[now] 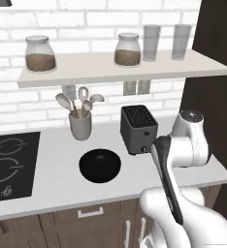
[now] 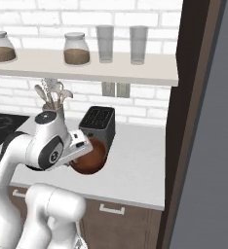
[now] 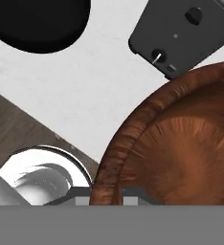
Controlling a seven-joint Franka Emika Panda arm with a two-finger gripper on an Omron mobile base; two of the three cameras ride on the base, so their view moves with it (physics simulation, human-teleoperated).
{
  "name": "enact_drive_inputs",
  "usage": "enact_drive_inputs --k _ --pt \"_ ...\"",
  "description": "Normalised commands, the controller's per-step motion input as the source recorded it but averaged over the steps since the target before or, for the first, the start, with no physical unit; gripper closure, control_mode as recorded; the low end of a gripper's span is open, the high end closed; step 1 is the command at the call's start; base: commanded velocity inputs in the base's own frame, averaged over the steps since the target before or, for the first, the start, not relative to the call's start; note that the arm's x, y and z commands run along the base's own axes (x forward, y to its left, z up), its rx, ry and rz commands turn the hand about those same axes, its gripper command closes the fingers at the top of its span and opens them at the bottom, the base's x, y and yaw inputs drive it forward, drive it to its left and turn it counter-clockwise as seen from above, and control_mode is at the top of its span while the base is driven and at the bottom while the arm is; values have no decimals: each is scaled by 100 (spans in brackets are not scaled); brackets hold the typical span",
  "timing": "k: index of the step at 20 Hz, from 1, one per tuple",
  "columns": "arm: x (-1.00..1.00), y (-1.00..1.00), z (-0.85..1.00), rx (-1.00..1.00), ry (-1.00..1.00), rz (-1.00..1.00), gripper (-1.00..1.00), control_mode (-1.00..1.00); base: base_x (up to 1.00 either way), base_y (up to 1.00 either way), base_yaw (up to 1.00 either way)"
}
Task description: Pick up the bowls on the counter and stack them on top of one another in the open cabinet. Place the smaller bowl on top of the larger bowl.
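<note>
The small reddish-brown bowl [image 2: 90, 159] hangs tilted just above the counter [image 2: 135, 165], in front of the toaster. My gripper [image 2: 91, 148] is shut on its rim. In the hand view the smaller bowl [image 3: 181, 148] fills the lower right, and its rim crosses my gripper [image 3: 111, 194], between the fingertips. The wide glossy black bowl [image 1: 100, 165] rests on the counter [image 1: 52, 155] to the left of the toaster; the black bowl [image 3: 37, 24] also sits at the top left of the hand view.
A dark toaster [image 1: 138, 128] stands at the back of the counter, a grey utensil cup [image 1: 80, 125] to its left. The black cooktop [image 1: 8, 164] lies far left. A wall shelf [image 1: 120, 68] carries jars and glasses. A tall dark panel [image 2: 184, 121] bounds the right.
</note>
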Motion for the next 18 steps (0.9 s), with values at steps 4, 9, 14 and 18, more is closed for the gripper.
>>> enact_drive_inputs --k 4,9,14,18 --pt "-37 100 100 0 28 21 100 -100 0 0 0" --pt "-5 100 87 0 39 22 100 -100 0 0 0" --pt "50 100 7 2 39 26 100 -100 0 0 0" --pt "53 90 -79 1 18 28 100 -100 0 0 0"
